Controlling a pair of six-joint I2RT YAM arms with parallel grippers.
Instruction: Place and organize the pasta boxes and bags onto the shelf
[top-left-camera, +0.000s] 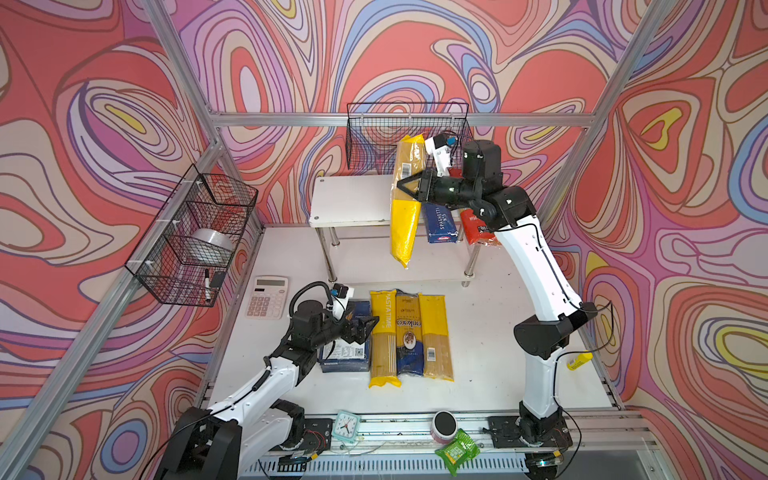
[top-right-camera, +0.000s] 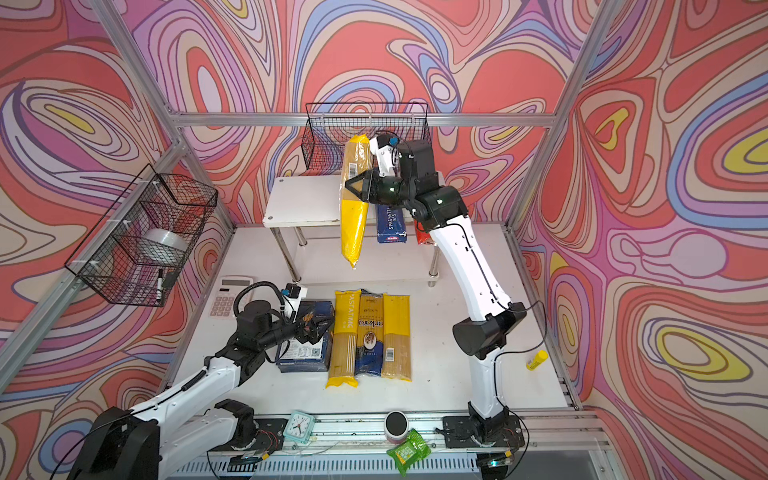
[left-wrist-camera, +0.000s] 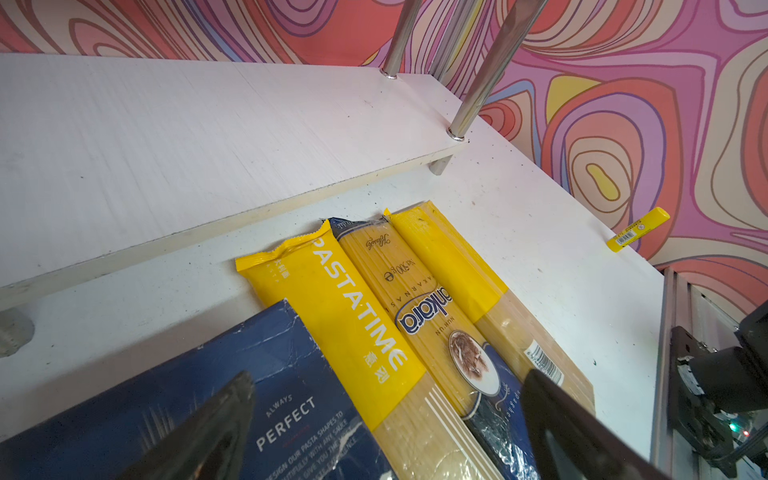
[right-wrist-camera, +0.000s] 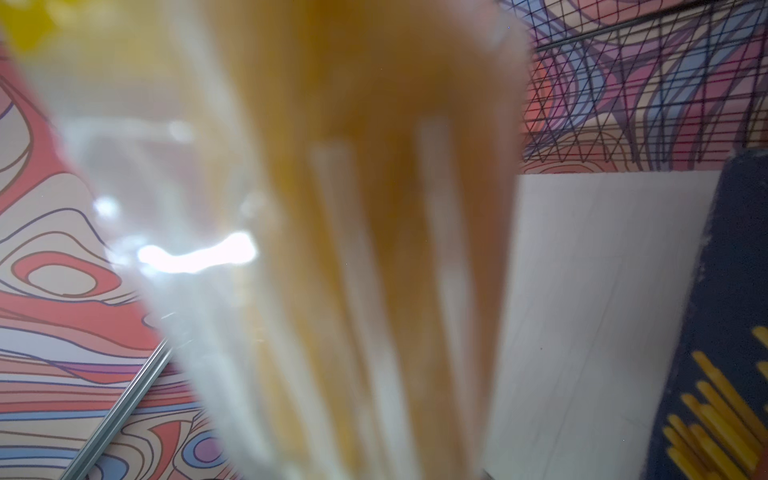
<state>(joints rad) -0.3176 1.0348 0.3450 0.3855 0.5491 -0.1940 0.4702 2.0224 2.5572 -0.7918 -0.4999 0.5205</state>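
My right gripper (top-left-camera: 405, 187) (top-right-camera: 357, 187) is shut on a yellow-and-clear bag (top-left-camera: 404, 224) (top-right-camera: 353, 232). The bag hangs steeply over the shelf (top-left-camera: 353, 199) (top-right-camera: 303, 199), its lower end past the front edge. It fills the right wrist view as a blur (right-wrist-camera: 332, 208). On the top board lie a blue Spaghetti box (top-left-camera: 440, 224) (right-wrist-camera: 727, 332) and a red bag (top-left-camera: 476, 228). On the table lie the PASTA TIME bag (top-left-camera: 384, 336) (left-wrist-camera: 353, 307), a blue-gold bag (top-left-camera: 409, 332) and a yellow-and-clear bag (top-left-camera: 436, 336). My left gripper (top-left-camera: 368, 324) (left-wrist-camera: 388, 376) hovers open over a navy carton (top-left-camera: 345, 357) (left-wrist-camera: 257, 345).
A white calculator (top-left-camera: 267, 297) lies left of the carton. Black wire baskets hang on the left wall (top-left-camera: 195, 232) and behind the shelf (top-left-camera: 407, 133). At the front rail sit a clock (top-left-camera: 345, 424), a jar (top-left-camera: 444, 426) and a green packet (top-left-camera: 457, 451). A yellow stick (top-left-camera: 579, 360) lies at the right.
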